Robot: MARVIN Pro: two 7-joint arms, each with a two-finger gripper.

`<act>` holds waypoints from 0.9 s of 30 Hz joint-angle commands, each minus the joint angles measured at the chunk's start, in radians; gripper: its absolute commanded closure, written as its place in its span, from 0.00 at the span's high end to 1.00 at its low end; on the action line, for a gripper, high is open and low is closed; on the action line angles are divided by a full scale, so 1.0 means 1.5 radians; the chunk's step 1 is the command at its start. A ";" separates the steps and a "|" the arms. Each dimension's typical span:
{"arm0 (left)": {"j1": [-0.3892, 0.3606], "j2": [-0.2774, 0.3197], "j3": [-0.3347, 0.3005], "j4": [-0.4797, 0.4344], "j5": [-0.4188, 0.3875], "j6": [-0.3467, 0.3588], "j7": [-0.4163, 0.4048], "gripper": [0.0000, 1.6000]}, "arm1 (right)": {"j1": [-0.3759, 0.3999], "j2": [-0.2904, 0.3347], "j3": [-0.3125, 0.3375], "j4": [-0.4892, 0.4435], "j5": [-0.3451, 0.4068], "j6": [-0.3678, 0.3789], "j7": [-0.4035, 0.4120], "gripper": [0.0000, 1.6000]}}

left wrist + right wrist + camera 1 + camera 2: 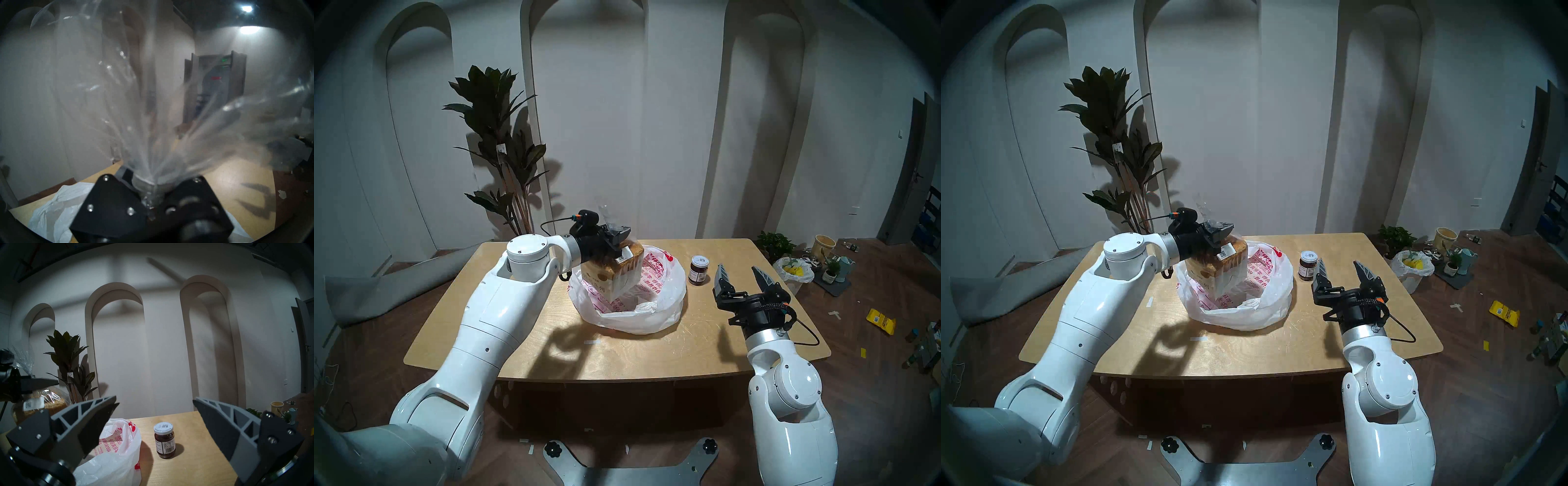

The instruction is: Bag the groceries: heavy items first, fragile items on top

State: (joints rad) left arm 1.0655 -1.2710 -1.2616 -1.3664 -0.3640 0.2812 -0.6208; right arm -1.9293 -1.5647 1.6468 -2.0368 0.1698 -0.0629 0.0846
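The toast loaf (612, 271) (1212, 271), golden-brown in clear wrapper, hangs tilted with its lower part in the open mouth of the white bag (656, 305) (1263, 305). My left gripper (619, 236) (1222, 230) is shut on the wrapper's gathered top (136, 118), which fans out over the left wrist view. The small dark jar (699, 269) (164, 441) stands upright on the table, just right of the bag. My right gripper (737, 268) (155, 400) hovers open and empty, slightly nearer and to the right of the jar. Whether the loaf touches the bag's bottom is hidden.
The wooden table (551, 339) has a small white tape strip (592, 342) in front of the bag. A tall potted plant (504, 163) stands behind the table's left corner. On the floor to the right are a lined bin (794, 271), pots and a yellow packet (880, 320).
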 commanded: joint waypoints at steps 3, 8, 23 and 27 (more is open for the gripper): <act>-0.043 -0.018 -0.010 0.006 -0.001 -0.035 -0.004 0.00 | 0.002 0.001 0.001 -0.016 -0.002 -0.002 0.000 1.00; -0.032 -0.021 -0.017 0.006 -0.005 -0.043 -0.005 0.00 | 0.002 0.001 0.001 -0.016 -0.002 -0.002 0.000 1.00; 0.032 -0.024 -0.013 -0.005 -0.004 -0.072 -0.005 0.00 | 0.001 0.000 0.001 -0.018 -0.003 -0.001 0.000 1.00; 0.043 -0.026 -0.006 0.004 0.002 -0.077 -0.007 0.00 | 0.001 0.000 0.001 -0.018 -0.003 -0.001 0.000 1.00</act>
State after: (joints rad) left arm 1.1195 -1.2989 -1.2708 -1.3400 -0.3626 0.2018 -0.6363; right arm -1.9301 -1.5649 1.6469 -2.0379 0.1674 -0.0627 0.0858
